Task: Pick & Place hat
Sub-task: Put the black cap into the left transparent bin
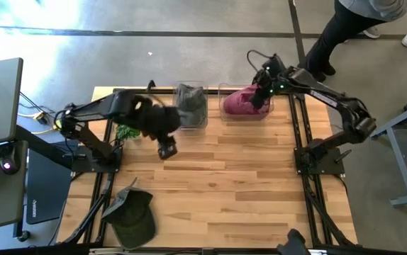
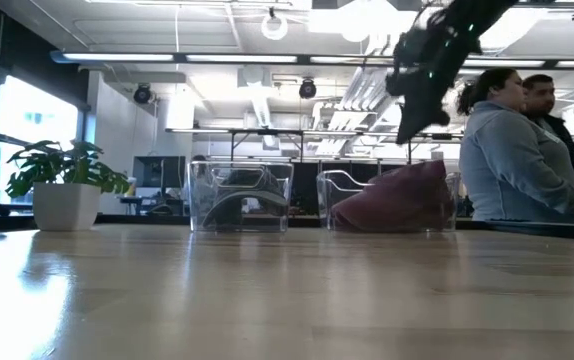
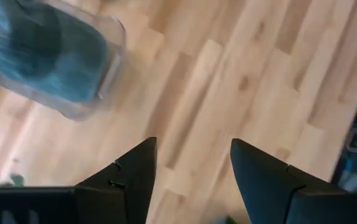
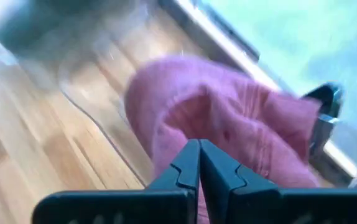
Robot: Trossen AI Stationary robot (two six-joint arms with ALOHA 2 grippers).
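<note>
The right gripper (image 1: 261, 94) hangs over the maroon hat (image 1: 242, 103), its two fingers (image 4: 191, 165) pressed together with nothing between them; in the right wrist view the fingertips sit just above the hat's crumpled cloth. That hat lies in the right clear bin (image 1: 226, 91) at the far edge of the table (image 1: 218, 184), and in the low view it bulges up to about the bin's rim. The right arm reaches in from the table's right side, angled across the far right corner.

The left gripper (image 1: 166, 149) hangs over bare wood near the table's left-centre, just near of the left clear bin (image 1: 202, 122). Its fingers (image 3: 135, 171) stand apart and hold nothing; only planks show between them. The left bin holds a grey hat (image 1: 190, 105) and stands beside the right bin, the two close together along the far edge.

A dark green cap (image 1: 131, 212) lies on the near left part of the table, close to the near edge, well apart from both grippers. The middle and right of the tabletop show only open wood. Two people (image 2: 517, 150) stand beyond the far right corner, behind the bins. A potted plant (image 2: 65, 185) stands at the far left.
</note>
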